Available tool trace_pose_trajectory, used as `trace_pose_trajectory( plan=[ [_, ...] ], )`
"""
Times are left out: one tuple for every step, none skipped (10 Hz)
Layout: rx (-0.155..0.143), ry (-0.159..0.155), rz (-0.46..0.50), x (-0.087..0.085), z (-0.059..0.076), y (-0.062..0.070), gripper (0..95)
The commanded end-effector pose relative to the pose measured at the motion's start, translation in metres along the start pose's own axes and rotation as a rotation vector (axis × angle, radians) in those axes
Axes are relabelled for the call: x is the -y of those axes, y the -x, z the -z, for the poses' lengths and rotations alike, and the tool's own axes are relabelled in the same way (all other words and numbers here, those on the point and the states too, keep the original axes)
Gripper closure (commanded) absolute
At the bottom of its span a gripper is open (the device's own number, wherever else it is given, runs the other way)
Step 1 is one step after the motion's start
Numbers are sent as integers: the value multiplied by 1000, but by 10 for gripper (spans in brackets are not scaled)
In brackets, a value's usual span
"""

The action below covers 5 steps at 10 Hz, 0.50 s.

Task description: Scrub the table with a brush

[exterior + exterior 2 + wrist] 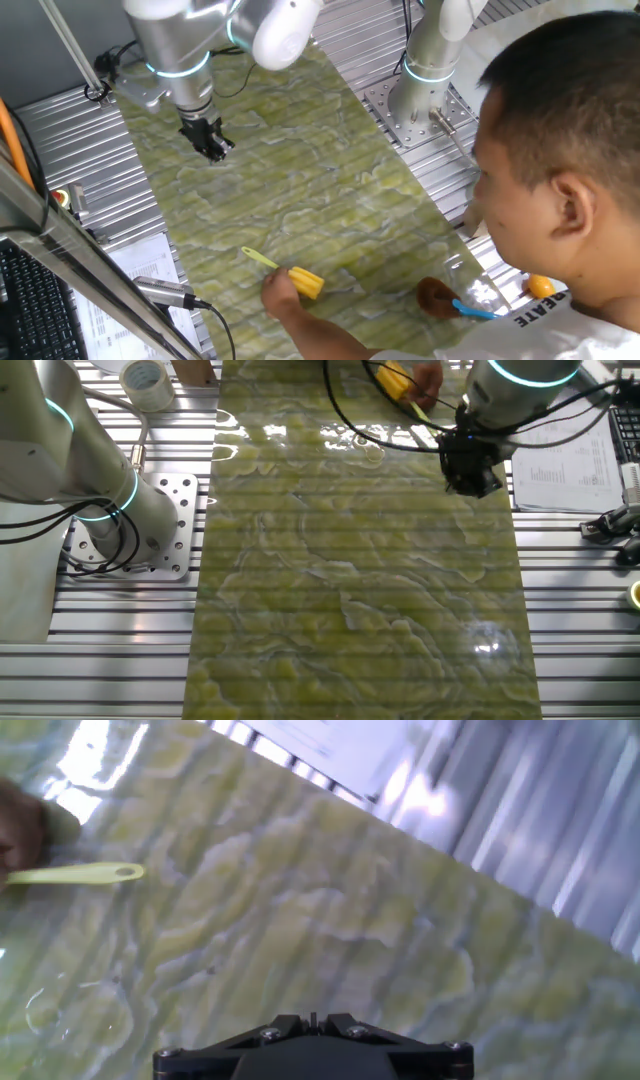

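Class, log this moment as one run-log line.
gripper: empty, above table | brush: on table, person's hand on it | scrubbing: not begun

One table [300, 170], one brush [292, 274], two robot arms [190, 60] [432, 60], one tape roll [146, 380].

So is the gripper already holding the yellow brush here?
No. The gripper hangs empty above the table, while the brush lies apart from it on the surface under a person's hand.
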<state>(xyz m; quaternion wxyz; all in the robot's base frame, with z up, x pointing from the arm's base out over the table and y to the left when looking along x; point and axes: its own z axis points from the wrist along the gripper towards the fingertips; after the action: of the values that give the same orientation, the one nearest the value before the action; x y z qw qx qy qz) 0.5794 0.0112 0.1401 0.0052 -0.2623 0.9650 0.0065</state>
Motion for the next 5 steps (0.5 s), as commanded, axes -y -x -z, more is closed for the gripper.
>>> trace_pose_trajectory(
  plan=[
    [23, -4, 123, -22, -6, 23, 950],
    [23, -5, 148, -32, -7, 31, 950],
    [20, -6, 204, -43, -4, 44, 950],
    [3, -9, 277, -53, 0, 58, 950],
    [-5, -8, 357, -57, 1, 66, 950]
  ],
)
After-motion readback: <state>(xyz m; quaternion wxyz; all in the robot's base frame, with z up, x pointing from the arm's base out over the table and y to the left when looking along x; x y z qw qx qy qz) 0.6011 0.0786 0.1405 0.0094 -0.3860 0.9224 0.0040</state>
